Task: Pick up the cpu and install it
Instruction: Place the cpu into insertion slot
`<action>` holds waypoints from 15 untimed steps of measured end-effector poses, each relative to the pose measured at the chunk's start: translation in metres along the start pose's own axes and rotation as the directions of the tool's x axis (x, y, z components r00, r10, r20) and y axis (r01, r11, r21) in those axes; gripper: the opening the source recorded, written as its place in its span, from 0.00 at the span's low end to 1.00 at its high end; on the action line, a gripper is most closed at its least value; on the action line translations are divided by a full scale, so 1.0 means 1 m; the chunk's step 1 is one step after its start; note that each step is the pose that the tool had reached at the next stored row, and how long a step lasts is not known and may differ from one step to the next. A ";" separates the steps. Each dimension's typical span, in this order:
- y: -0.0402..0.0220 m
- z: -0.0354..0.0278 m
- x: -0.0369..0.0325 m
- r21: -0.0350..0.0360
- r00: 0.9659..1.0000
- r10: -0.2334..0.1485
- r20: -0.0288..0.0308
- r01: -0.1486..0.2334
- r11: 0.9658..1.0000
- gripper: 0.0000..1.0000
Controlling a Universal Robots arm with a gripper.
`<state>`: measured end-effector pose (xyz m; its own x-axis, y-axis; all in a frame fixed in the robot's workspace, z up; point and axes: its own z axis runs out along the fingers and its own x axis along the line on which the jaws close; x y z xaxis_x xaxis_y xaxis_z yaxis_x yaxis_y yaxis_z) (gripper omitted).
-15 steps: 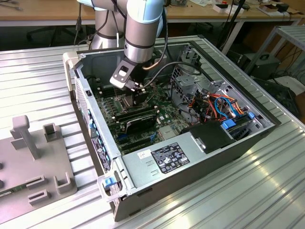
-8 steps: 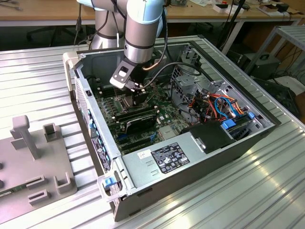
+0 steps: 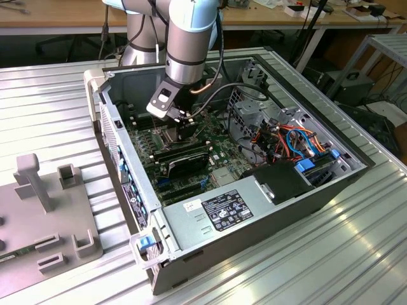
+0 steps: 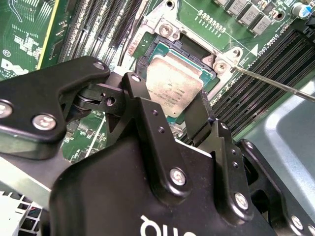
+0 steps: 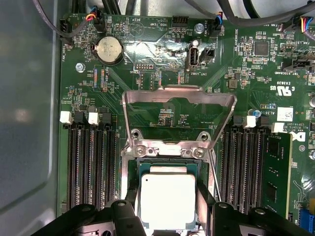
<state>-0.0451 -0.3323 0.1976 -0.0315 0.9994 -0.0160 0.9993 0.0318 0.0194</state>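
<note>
White letters run across the black body of my pincer (image 4: 170, 92) in the second wrist view, cut off by the frame's edge. There too, the cpu (image 4: 173, 78) carries faint engraved lines on its metal top. In the first wrist view, white legends and a logo cover the green board (image 5: 162, 64). A white sticker (image 5: 284, 114) sits beside the memory slots, and the coin cell (image 5: 108, 49) is stamped. In the exterior view, lower centre of the frame, the power supply (image 3: 273, 219) bears a large printed label (image 3: 224, 210) and a small scrawled tag (image 3: 192, 205).

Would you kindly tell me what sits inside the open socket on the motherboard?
The cpu, silver top up, fills the socket opening; whether it is fully seated I cannot tell. It hides the socket floor beneath.
</note>
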 end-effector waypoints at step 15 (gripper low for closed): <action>0.0000 0.0000 0.0000 0.000 1.000 0.029 0.001 -0.029 1.000 0.55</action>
<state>-0.0451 -0.3323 0.1975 -0.0029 0.9999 -0.0160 0.9998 0.0033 0.0194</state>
